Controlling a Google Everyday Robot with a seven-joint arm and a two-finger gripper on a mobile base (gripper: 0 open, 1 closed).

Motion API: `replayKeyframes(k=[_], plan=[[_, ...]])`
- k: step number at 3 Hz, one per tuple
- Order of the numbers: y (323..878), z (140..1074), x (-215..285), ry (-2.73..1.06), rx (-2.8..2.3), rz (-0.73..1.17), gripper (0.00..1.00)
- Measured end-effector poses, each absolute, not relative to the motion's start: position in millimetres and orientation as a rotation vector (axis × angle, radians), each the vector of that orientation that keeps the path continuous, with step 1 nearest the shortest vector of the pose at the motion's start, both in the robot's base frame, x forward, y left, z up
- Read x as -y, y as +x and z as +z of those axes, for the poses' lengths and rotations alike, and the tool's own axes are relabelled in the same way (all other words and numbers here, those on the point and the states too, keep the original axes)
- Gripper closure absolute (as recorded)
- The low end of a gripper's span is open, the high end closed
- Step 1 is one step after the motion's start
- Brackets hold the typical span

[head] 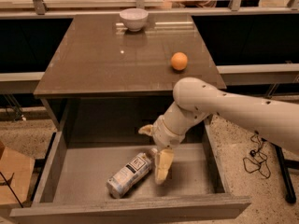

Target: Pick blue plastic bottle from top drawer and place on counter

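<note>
The blue plastic bottle (128, 174) lies on its side on the floor of the open top drawer (83, 166), with its white cap pointing up and right. My gripper (154, 148) hangs inside the drawer at the bottle's cap end and is open. One pale finger (162, 166) reaches down just right of the cap, and the other finger (145, 129) sticks out to the left above it. The gripper holds nothing. The brown counter (112, 55) lies above and behind the drawer.
An orange (179, 61) sits on the counter's right side, just above my arm. A white bowl (133, 19) stands at its far edge. A cardboard box (14, 176) is on the floor at the left, and cables and a dark stand (280, 167) at the right.
</note>
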State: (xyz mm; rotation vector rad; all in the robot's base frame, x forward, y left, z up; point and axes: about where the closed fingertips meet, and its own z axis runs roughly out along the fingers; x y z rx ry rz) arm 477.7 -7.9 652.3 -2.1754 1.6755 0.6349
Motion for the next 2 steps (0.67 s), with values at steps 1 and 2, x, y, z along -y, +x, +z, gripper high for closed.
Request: replayKeyframes(k=[1,2], plan=[[462,626,11,-2.187,-1.688,0.698,0.00],[444,605,2,-2.161,-1.707,0.771,0.00]])
